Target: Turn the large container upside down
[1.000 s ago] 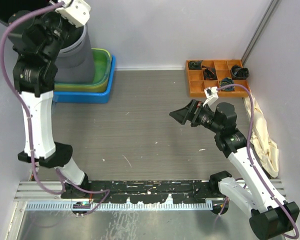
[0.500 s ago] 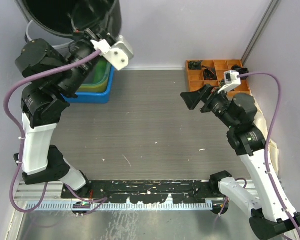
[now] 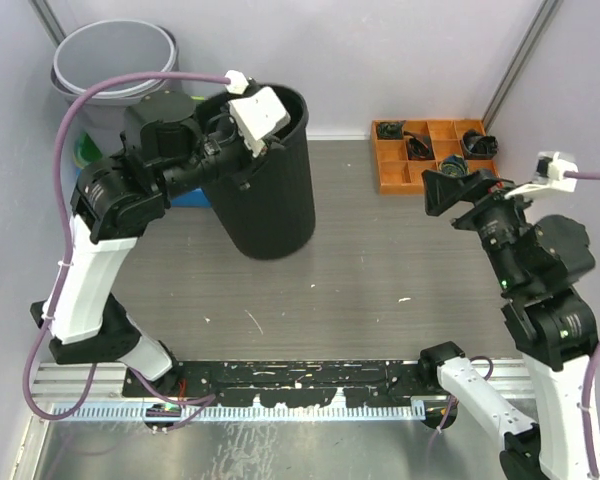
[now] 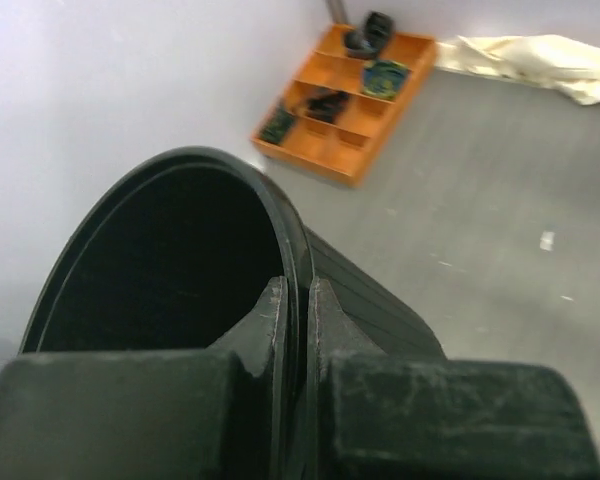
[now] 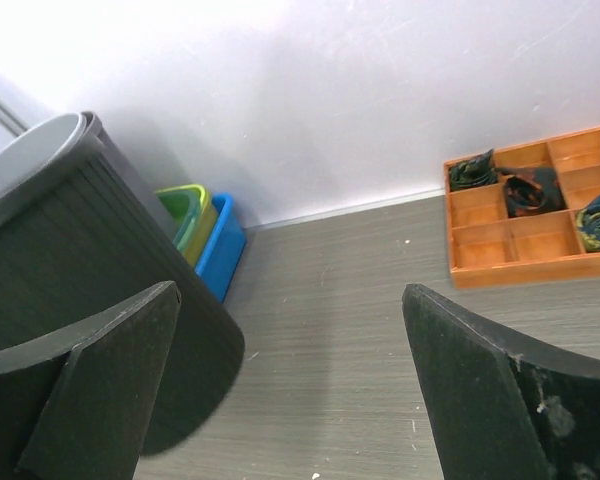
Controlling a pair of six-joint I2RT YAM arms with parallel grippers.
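We saw the big black container [image 3: 270, 195] at the far left part of the table [image 3: 380, 290], a bit toward the middle. Its open mouth faced up and it leaned a little. We could not tell if its bottom touched the table. The left pincer [image 4: 298, 290] was clamped on its rim, one finger inside and one outside. The right pincer [image 5: 290, 295] hung over the right side with its fingers wide apart, holding nothing. An orange tray [image 5: 535, 270] sat in the far right corner. A grey bin [image 3: 110, 55] stood in the far left corner.
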